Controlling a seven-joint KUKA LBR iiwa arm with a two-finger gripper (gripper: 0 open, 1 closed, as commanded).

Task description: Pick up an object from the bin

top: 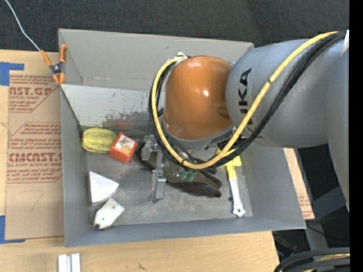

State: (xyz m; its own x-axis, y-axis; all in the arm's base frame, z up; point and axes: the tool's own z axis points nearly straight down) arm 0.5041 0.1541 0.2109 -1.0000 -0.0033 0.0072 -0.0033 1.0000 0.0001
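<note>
Lying nearest the front wall of the bin [170, 234] were a small white chunk [108, 213] and a white wedge [101, 187] at the left, with a white-and-yellow tool [235, 191] at the right. Mid-floor, the claw [157, 188] stood low under the arm's orange cover [195, 95], just beside a dark brown flat thing [201, 187] on its right; open or closed could not be told, nor any contact. Farther back at the left, an orange box [123, 148] lay touching a yellow-green gourd shape [98, 140].
</note>
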